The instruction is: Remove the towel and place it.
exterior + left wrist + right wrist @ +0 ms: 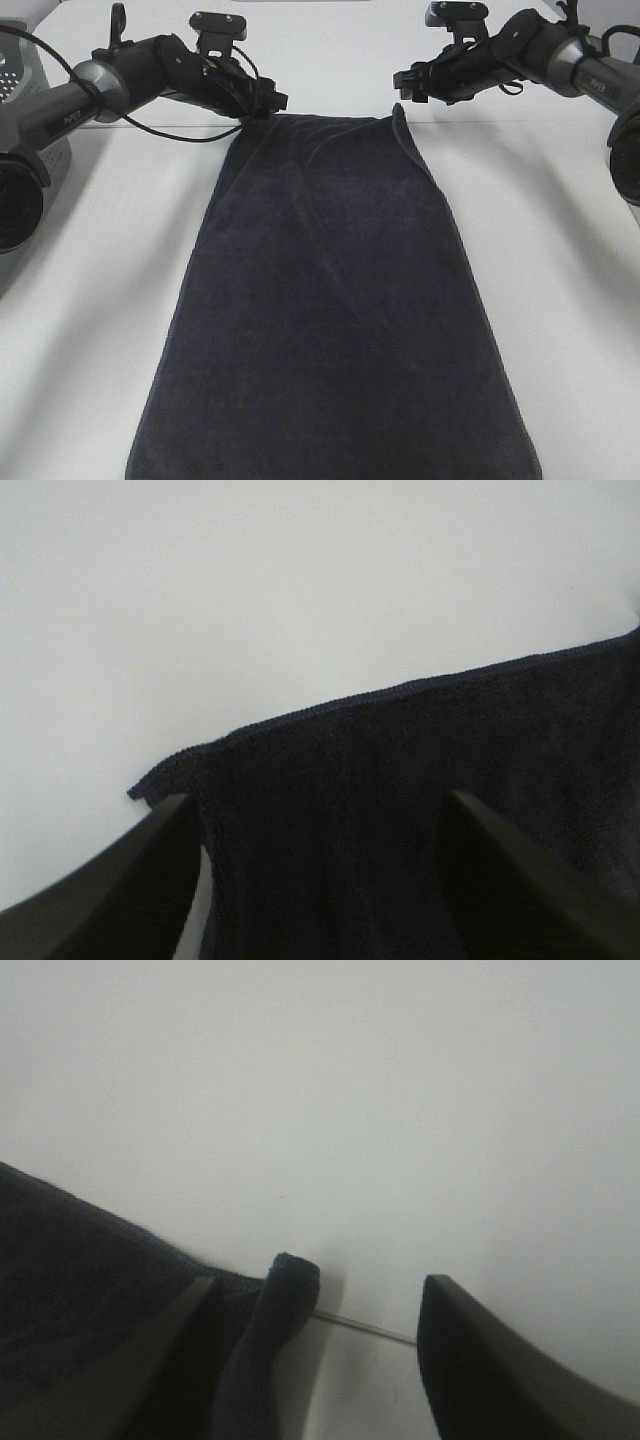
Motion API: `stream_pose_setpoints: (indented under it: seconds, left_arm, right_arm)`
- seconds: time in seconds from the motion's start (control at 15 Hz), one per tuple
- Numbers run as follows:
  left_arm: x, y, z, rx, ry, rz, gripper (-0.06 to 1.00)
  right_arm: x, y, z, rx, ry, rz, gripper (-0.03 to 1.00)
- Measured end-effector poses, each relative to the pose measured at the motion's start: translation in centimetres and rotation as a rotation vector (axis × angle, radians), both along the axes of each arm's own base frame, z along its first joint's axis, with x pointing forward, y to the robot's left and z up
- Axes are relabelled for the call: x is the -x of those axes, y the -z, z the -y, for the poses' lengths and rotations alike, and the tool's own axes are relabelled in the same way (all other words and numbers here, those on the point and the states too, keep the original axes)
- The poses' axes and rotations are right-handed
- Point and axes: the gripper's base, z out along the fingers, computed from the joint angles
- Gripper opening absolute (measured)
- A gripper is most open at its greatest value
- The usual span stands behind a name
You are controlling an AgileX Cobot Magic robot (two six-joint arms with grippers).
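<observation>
The dark navy towel [335,300] lies spread flat on the white table [560,300], running from the seam across the table to the near edge of the picture. My left gripper [268,103] hovers at its far left corner. In the left wrist view this gripper [320,800] is open, and the towel's hemmed edge [400,780] lies below, between the fingers. My right gripper [405,85] is above the far right corner, which curls upward [400,115]. The right wrist view shows the right gripper [318,1290] open, with that raised towel corner [285,1285] next to one finger [190,1350], not pinched.
A grey perforated basket [15,70] stands at the far left behind the left arm. Bare white tabletop flanks the towel on both sides. A black cable [150,128] hangs from the left arm near the table.
</observation>
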Motion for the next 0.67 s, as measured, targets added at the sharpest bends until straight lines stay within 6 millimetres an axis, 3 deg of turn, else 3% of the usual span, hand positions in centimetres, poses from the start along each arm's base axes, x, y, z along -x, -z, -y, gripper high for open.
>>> stream_pose_setpoints:
  seconds: [0.33, 0.67]
  left_arm:
    - [0.4, 0.0, 0.1, -0.011, 0.026, -0.060, 0.64]
    - [0.5, 0.2, 0.1, -0.015, 0.032, -0.078, 0.64]
  right_arm:
    - [-0.1, 3.1, -2.0, 0.056, -0.022, 0.056, 0.57]
    - [-0.1, 5.2, -2.0, 0.155, -0.067, 0.088, 0.57]
